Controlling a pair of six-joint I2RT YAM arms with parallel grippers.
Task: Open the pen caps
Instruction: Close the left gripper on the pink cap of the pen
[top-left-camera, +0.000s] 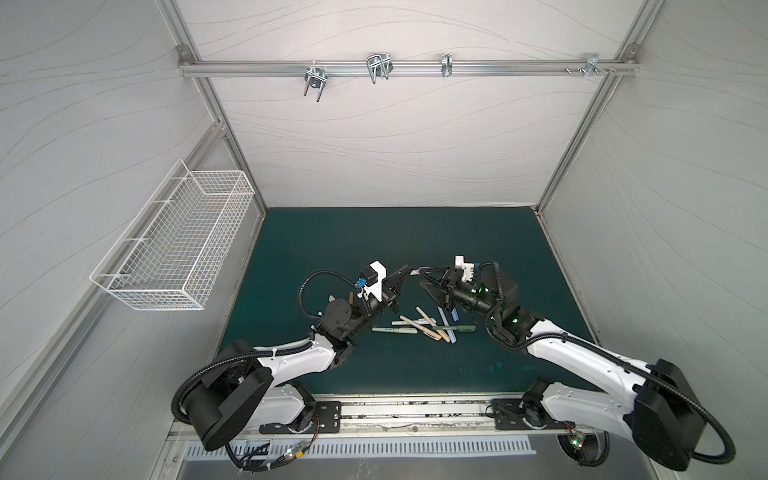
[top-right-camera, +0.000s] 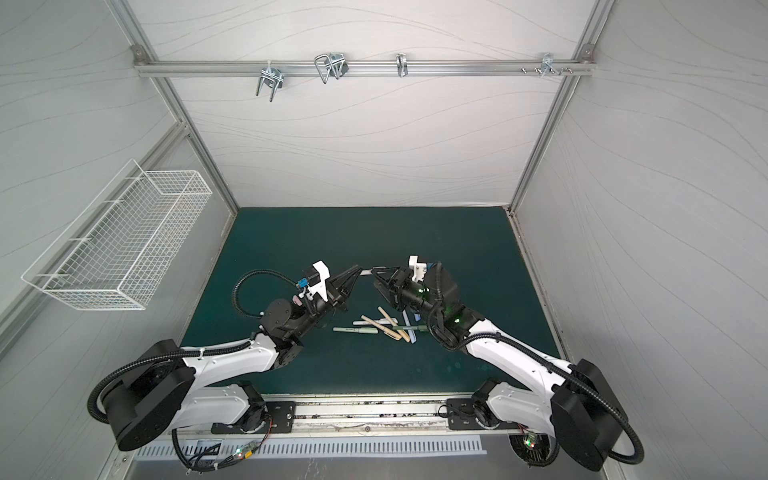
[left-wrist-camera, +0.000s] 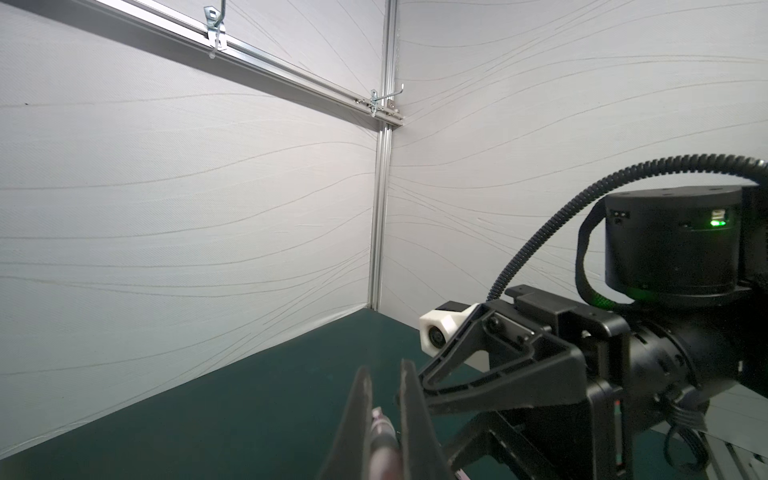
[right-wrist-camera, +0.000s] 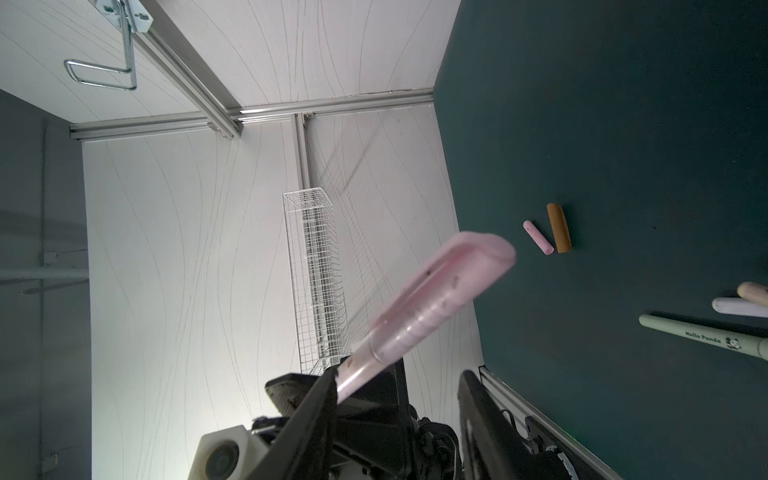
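Both arms up over the bench (top-left-camera: 332, 241), hands nose to nose mid-scene, w/ a pink pen (top-left-camera: 415, 271) bridging the gap between them in both top views. Left hand (top-left-camera: 408, 272) is clamped tight on it: left wrist view has the pen (left-wrist-camera: 380, 432) pinched between its two fingers (left-wrist-camera: 415, 415). Right hand (top-left-camera: 426, 280) is partway open: in the right wrist view the pen (right-wrist-camera: 436, 299) lies against one finger (right-wrist-camera: 316, 415) and the opp. finger stands clear of it, so no squeeze there. Clip end of the pen sticks out past those fingers, a bit blurry. Down on the bench, a loose pink cap (right-wrist-camera: 538, 237) and a brown cap (right-wrist-camera: 559, 227) lie side by side, nearly touching, near the left arm. Rest of the pens (top-left-camera: 424, 326) sit in a crossed heap on the bench below the two hands: tan, green, blue, white
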